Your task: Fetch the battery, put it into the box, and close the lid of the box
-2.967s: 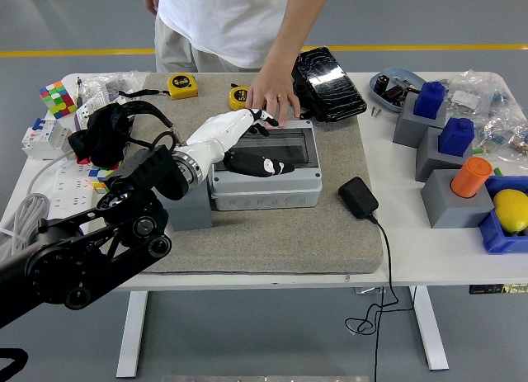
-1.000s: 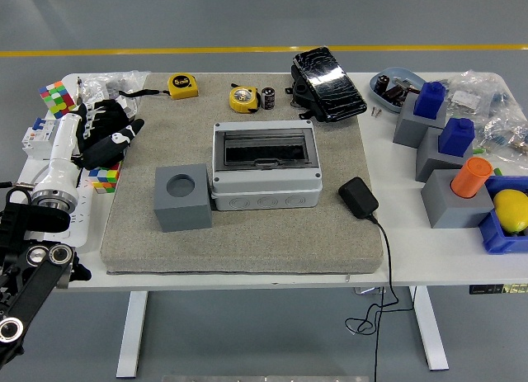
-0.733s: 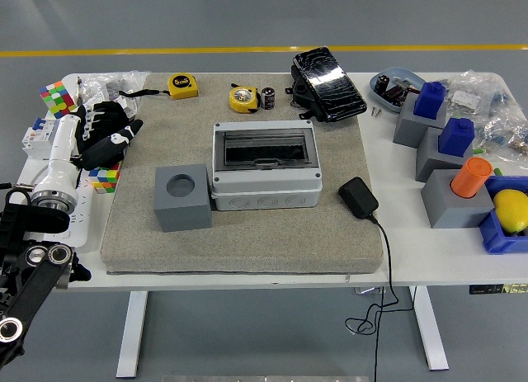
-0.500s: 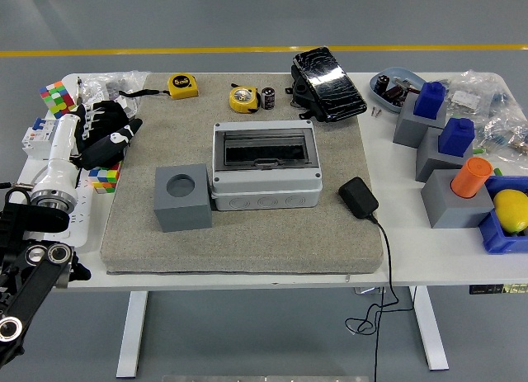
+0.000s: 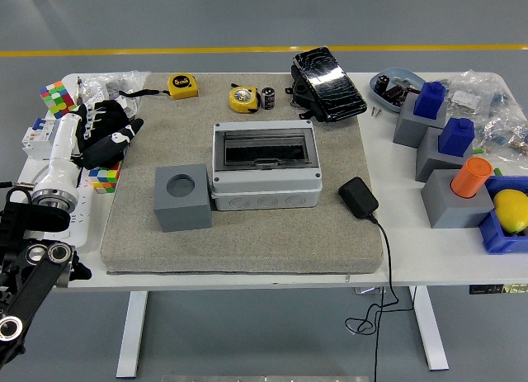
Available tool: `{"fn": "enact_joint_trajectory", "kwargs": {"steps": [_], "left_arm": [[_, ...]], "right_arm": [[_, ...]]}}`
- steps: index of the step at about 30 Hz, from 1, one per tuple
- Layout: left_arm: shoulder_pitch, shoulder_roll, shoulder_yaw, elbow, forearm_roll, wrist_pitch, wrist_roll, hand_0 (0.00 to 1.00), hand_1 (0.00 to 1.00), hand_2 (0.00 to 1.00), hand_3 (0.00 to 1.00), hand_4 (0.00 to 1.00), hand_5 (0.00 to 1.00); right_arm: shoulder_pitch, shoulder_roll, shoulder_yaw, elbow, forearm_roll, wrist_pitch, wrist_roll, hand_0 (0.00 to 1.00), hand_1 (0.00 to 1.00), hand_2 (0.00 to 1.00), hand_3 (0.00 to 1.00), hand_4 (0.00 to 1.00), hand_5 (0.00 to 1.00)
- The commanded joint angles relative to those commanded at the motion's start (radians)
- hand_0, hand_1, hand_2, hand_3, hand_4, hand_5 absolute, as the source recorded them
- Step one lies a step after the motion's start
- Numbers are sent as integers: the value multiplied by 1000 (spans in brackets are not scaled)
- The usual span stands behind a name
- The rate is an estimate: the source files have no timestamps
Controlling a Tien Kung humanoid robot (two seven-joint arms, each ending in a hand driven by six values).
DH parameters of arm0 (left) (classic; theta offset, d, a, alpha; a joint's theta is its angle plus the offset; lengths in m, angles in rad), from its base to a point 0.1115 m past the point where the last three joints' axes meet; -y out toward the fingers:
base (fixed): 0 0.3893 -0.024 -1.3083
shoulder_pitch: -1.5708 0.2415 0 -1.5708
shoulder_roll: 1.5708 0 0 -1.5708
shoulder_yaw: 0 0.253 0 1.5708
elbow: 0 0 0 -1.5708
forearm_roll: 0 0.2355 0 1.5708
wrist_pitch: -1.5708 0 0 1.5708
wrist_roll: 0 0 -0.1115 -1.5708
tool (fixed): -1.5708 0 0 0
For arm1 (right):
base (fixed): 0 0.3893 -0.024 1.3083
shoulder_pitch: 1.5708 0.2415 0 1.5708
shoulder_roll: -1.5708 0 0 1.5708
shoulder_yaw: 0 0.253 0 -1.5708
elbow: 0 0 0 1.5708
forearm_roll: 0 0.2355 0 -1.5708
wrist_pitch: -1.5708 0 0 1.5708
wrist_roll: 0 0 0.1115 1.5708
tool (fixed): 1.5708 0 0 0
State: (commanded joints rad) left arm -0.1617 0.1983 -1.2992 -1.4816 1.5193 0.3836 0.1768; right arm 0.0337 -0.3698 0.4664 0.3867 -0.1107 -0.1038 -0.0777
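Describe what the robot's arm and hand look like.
Only the left arm shows: chunky black segments with round silver joint caps, then a white cylindrical forearm ringed in metal. Its left hand is mostly black with white patches. No right arm is visible.

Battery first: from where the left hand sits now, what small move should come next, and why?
Probably swing the left hand right and forward toward the battery. The hand rests at the mat's left edge holding nothing, while the battery stands at the far edge beside the yellow tape measure, behind the grey box.
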Motion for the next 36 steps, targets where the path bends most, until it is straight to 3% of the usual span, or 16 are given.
{"fn": "enact_joint_trajectory", "kwargs": {"steps": [36], "left_arm": [[3, 4, 13, 6, -8, -9, 2, 689, 717, 682, 742, 936, 426]], "right_arm": [[4, -3, -5, 1, 0, 0, 0, 626, 645, 665, 572, 982, 548]]}}
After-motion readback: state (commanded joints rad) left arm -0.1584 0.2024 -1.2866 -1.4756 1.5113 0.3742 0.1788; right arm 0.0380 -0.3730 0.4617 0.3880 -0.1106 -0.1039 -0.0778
